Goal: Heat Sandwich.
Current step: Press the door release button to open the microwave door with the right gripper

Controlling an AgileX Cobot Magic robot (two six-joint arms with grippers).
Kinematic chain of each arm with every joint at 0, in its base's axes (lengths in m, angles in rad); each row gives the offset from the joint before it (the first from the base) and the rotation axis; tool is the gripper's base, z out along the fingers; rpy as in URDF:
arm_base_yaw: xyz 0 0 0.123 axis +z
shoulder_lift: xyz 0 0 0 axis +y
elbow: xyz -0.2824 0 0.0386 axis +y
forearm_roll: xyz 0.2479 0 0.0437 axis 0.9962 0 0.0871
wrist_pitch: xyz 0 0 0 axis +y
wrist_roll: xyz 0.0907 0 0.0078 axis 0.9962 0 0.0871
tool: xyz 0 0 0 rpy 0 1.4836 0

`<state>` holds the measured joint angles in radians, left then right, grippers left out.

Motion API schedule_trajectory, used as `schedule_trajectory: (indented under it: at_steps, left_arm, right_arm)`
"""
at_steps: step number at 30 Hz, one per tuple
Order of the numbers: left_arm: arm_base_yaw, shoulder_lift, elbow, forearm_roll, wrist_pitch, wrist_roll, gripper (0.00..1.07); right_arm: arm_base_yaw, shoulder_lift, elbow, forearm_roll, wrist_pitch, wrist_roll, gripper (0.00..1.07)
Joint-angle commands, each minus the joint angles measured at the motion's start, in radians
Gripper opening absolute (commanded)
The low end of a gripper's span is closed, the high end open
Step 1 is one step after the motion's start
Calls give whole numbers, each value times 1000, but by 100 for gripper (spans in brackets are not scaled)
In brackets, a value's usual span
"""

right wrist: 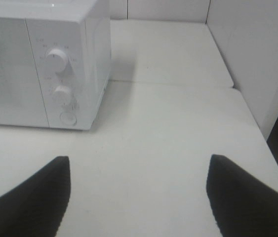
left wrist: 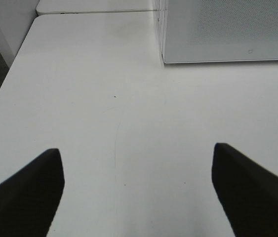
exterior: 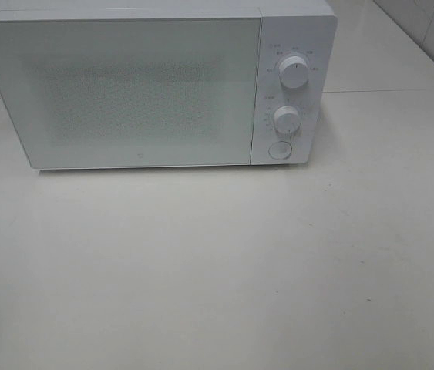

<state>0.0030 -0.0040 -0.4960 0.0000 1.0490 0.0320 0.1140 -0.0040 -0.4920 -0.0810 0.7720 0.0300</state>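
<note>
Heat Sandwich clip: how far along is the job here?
Done: nothing visible; the microwave door is shut, no sandwich on the table. In hand: nothing; left gripper and right gripper open, empty. Left: unclear, the door hides the inside.

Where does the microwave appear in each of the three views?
Exterior high: microwave fills the upper part, left to past centre.
Left wrist: only a corner of its door, ahead of the left gripper.
Right wrist: its knob end, ahead of the right gripper.
Shared landmark: the white table.
</note>
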Motion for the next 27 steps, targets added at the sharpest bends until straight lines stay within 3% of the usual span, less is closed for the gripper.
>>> schedule_trajectory:
  at_steps: [1, 8, 12, 23, 27]
  left_arm:
    - [1, -17, 3, -9, -12, -4, 76]
    - [1, -17, 3, -9, -12, -4, 76]
    - [1, -17, 3, -9, -12, -4, 76]
    - [1, -17, 3, -9, -12, -4, 76]
    - [1, -17, 3, -9, -12, -4, 76]
  right_arm:
    - [-9, -26, 39, -11, -156, 9, 74]
    - [-9, -25, 170, -11, -500, 8, 74]
    - [-9, 24, 222, -10, -592, 8, 74]
    - [-8, 267, 250, -10, -806, 8, 74]
    - [-6, 396, 250, -11, -896, 9, 68]
